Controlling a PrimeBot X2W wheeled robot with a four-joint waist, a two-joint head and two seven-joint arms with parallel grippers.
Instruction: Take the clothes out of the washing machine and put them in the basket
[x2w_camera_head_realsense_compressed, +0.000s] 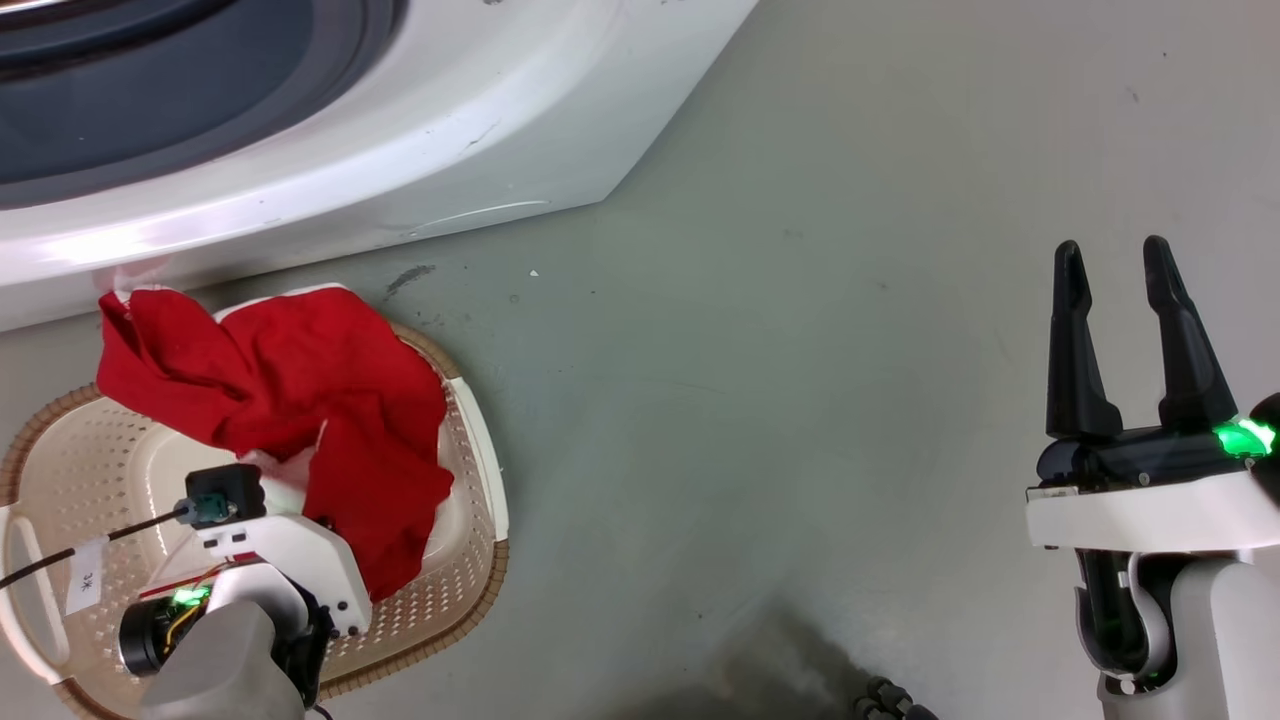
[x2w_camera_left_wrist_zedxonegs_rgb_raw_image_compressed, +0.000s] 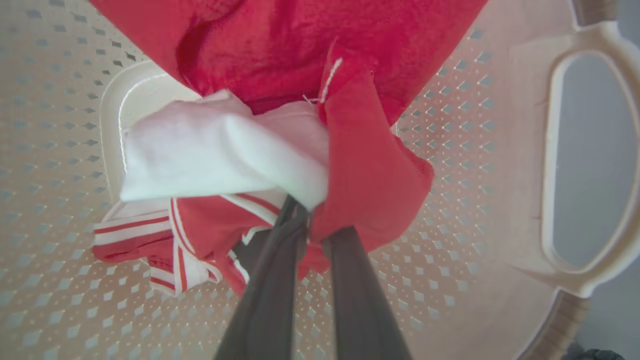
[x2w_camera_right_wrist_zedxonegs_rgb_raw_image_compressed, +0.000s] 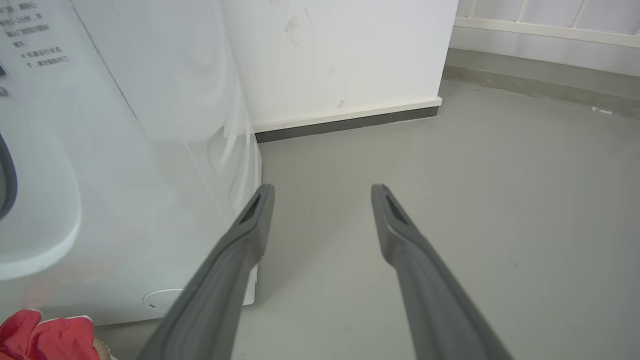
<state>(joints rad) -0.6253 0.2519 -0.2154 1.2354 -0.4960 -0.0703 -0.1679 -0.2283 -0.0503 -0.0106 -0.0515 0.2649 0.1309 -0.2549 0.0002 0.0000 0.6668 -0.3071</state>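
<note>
Left claw (x2w_camera_left_wrist_zedxonegs_rgb_raw_image_compressed: 314, 222) grips the bright red, white-trimmed sports garment (x2w_camera_head_realsense_compressed: 300, 390) heaped in the low cream perforated plastic basket (x2w_camera_head_realsense_compressed: 440, 610), right claw (x2w_camera_head_realsense_compressed: 1112, 255) idle and parted; cloth overhanging the far rim may slide out on release.

- We see the left wrist cover (x2w_camera_head_realsense_compressed: 300, 560), an angular white shell with small dark screw holes.
- Touching the left wrist cover, we find a black camera block (x2w_camera_head_realsense_compressed: 222, 495) with a teal plug. A thin black cable (x2w_camera_head_realsense_compressed: 110, 535) leaves it, carrying a white tag (x2w_camera_head_realsense_compressed: 85, 577) with a handwritten mark.
- Just beside the left wrist cover we note a green light (x2w_camera_head_realsense_compressed: 188, 596), thin red and yellow wires, and a grey forearm (x2w_camera_head_realsense_compressed: 215, 670).
- Well apart from the left wrist cover, we see the right gripper (x2w_camera_head_realsense_compressed: 1112, 262), with long black tapered fingers and a white collar (x2w_camera_head_realsense_compressed: 1150, 515).
</note>
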